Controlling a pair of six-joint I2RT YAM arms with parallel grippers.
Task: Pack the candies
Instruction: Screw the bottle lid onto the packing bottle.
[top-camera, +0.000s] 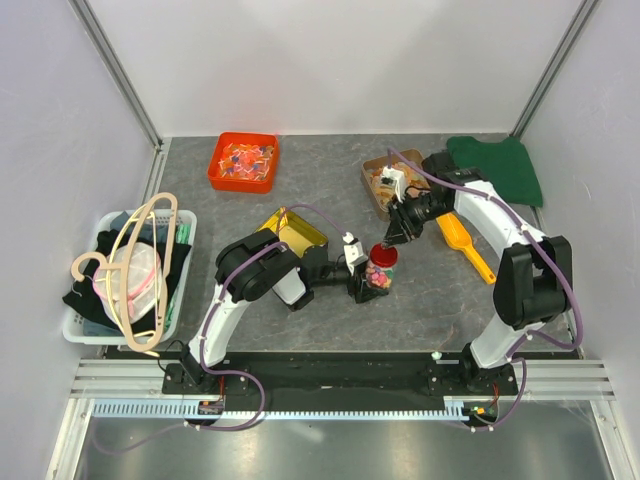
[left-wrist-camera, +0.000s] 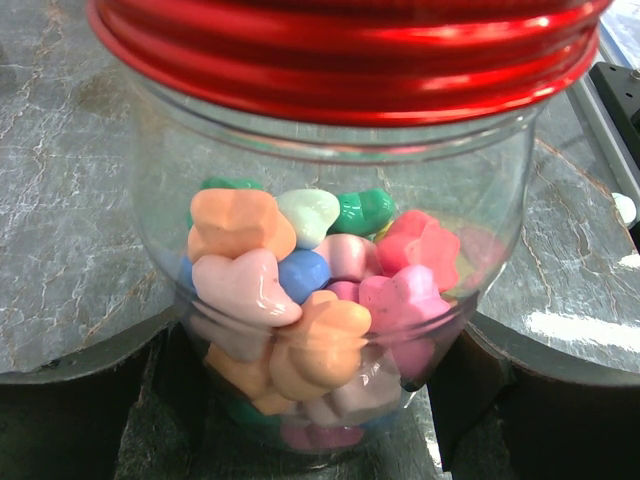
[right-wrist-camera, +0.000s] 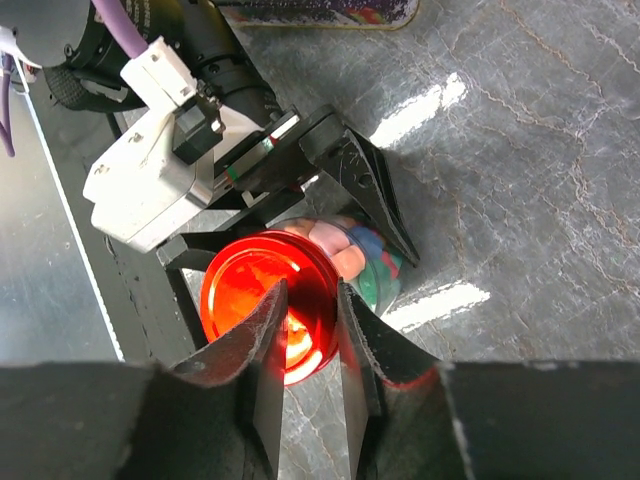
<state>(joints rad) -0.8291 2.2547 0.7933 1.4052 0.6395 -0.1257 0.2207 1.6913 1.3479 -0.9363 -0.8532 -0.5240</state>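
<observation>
candies (left-wrist-camera: 300, 300) jarred, red lid (right-wrist-camera: 235, 290) on
left gripper (left-wrist-camera: 322, 370) clamps the slick jar (left-wrist-camera: 330, 170) low; right gripper (right-wrist-camera: 310, 290): you cannot tell. take the lid rim.

The grey marble-patterned bench (top-camera: 320, 195) carries an orange-red plastic tray (top-camera: 240, 186) at the back left, a brown tray (top-camera: 368, 180) and a dark green cloth (top-camera: 497, 165) at the back right. A yellow plastic scoop (top-camera: 458, 237), a shiny gold tin (top-camera: 292, 232) and a white plastic basket (top-camera: 112, 214) at the left edge lie there too.
</observation>
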